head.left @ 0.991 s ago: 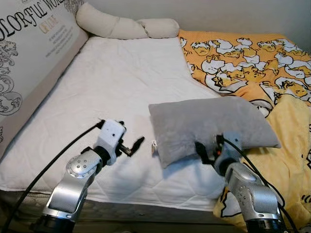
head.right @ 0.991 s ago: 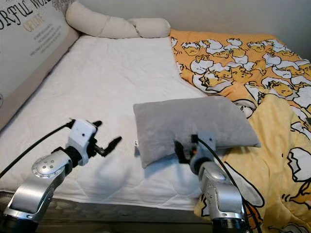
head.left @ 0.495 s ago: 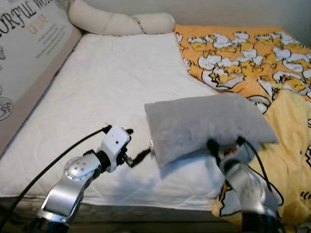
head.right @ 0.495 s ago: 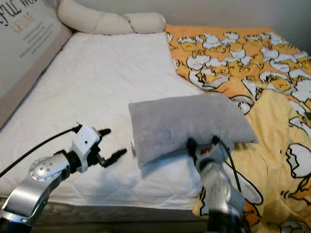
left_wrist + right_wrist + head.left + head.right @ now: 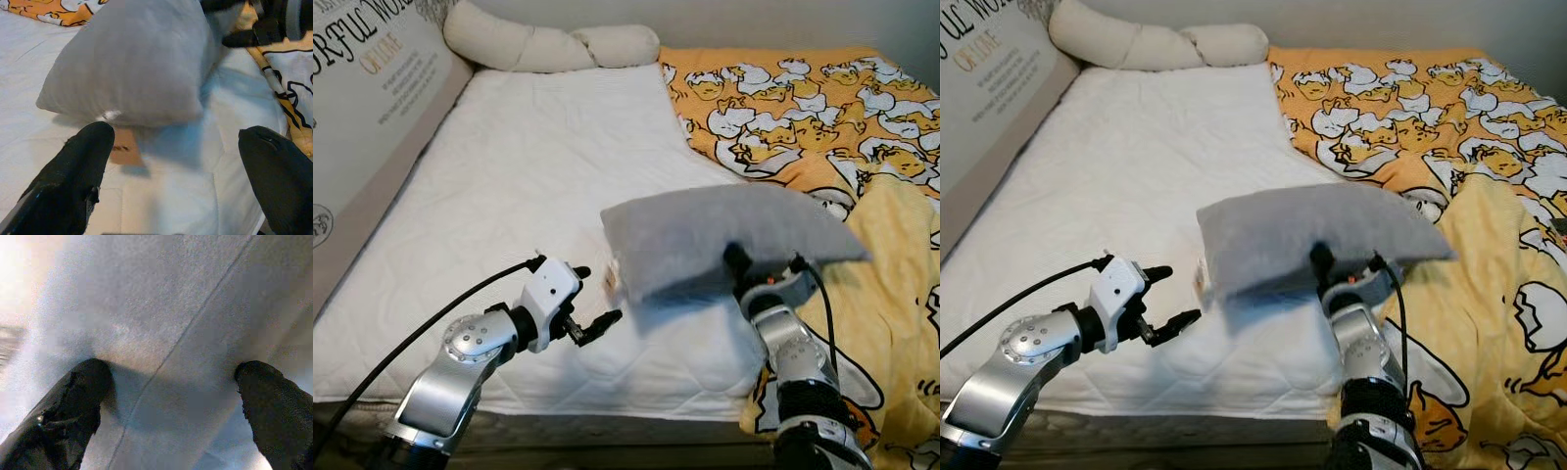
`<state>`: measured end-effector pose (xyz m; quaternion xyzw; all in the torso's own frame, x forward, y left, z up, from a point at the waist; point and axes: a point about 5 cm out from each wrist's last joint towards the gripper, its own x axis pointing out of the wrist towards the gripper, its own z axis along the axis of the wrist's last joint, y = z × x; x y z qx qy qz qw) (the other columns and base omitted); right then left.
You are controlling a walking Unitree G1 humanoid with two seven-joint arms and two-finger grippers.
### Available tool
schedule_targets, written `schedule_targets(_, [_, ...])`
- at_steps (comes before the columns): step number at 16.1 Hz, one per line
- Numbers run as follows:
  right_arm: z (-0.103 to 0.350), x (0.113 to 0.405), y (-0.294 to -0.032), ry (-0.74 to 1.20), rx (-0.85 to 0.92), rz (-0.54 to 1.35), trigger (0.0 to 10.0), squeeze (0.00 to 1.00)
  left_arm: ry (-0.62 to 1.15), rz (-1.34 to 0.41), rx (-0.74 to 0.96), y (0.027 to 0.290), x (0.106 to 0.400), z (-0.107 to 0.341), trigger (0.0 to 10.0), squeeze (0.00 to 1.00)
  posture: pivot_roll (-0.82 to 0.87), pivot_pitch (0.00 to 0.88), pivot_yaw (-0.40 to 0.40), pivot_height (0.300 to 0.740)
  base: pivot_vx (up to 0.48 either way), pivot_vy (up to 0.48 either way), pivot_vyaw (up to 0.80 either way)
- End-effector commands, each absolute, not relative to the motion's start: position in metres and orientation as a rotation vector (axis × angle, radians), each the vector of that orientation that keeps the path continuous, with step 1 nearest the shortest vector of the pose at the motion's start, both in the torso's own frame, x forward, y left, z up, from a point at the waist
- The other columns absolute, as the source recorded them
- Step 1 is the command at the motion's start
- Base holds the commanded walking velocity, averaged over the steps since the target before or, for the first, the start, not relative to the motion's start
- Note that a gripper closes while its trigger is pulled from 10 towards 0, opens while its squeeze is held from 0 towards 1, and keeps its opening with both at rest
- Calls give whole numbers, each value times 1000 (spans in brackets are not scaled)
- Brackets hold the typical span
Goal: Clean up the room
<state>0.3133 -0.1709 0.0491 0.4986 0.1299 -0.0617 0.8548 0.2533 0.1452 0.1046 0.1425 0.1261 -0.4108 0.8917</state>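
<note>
A grey pillow (image 5: 724,230) hangs tilted just above the white mattress (image 5: 538,166), casting a shadow under it. My right gripper (image 5: 744,266) is open at its near edge from below; in the right wrist view its fingers (image 5: 78,401) press into the grey fabric (image 5: 161,298). My left gripper (image 5: 597,296) stands open low over the mattress, just left of the pillow's near left corner and not touching it. The left wrist view looks between the two fingers (image 5: 83,166) at the pillow (image 5: 137,63) and a small tan label (image 5: 124,147) under its corner.
An orange blanket with a duck print (image 5: 803,98) covers the right side of the bed. A cream bolster (image 5: 548,44) lies along the far end. A printed panel (image 5: 362,98) stands along the left side. The bed's front edge (image 5: 607,406) is close to me.
The right gripper has raised the pillow off the mattress. The left gripper has moved right, closer to the pillow's corner. The camera has shifted slightly.
</note>
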Motion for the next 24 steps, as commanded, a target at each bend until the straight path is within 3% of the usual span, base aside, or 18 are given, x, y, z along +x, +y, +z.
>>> schedule_targets(1, [60,319,-171,193,1097,-93,10000,0,258,-847,302,148,256,108,10000,0,116,0,23,740,0,0,0])
schedule_targets(6, [61,308,-184,48,1231,-116,10000,0,253,-845,298,147,255,109,10000,0,105,0,30,740,0,0,0])
schedule_targets(11, [43,310,-185,193,1222,-192,10000,0,251,-875,302,144,257,109,10000,0,91,0,45,740,0,0,0])
schedule_targets(13, [37,311,-188,267,1173,-229,0,0,250,-878,305,143,258,109,10000,0,97,0,41,740,0,0,0])
schedule_targets(24, [40,317,-195,260,1111,-230,0,0,261,-861,284,141,254,104,10000,0,89,0,25,740,0,0,0])
